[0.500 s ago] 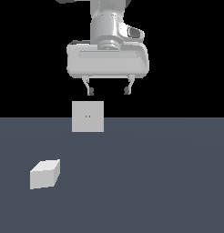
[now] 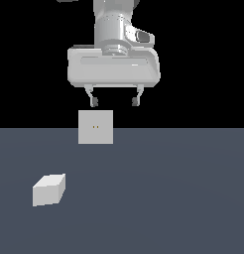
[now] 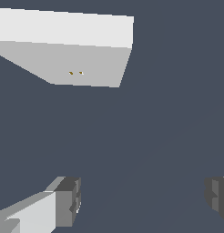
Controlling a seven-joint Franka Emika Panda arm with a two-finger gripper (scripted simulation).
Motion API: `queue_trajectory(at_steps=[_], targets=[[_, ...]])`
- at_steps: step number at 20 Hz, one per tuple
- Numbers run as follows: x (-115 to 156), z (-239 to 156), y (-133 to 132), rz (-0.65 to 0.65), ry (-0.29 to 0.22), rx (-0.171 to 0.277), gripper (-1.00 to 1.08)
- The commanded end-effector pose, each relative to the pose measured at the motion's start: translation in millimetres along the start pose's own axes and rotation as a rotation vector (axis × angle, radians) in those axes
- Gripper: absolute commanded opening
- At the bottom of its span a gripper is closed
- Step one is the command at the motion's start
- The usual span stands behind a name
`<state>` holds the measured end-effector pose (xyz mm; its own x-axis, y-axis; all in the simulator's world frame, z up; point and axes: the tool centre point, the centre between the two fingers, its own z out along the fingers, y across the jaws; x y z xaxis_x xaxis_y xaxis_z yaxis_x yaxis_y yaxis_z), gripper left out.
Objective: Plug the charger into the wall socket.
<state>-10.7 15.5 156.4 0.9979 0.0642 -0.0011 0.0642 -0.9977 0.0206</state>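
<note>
The charger (image 2: 48,189) is a plain white block lying on the grey floor at the exterior view's lower left; it does not show in the wrist view. The wall socket (image 2: 95,127) is an upright light-grey square plate with two tiny dark-yellow holes, standing further back. It also shows in the wrist view (image 3: 86,59) as a block with the two holes on its face. My gripper (image 2: 115,102) hangs high above the floor, open and empty, just above and slightly to the exterior view's right of the socket. Its fingertips (image 3: 68,200) show in the wrist view, wide apart.
The flat dark-grey floor (image 2: 168,198) spreads across the lower half of the exterior view, with a black background behind it. Nothing else stands on it.
</note>
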Motion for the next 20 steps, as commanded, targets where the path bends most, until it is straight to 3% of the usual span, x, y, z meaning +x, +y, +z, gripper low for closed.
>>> queue_trajectory(at_steps=[1,20], targets=[[-6,6,-7,-0.011,0.001,0.002,1.00],[-92,83,-87,-0.144,0.019,0.021,1.00]])
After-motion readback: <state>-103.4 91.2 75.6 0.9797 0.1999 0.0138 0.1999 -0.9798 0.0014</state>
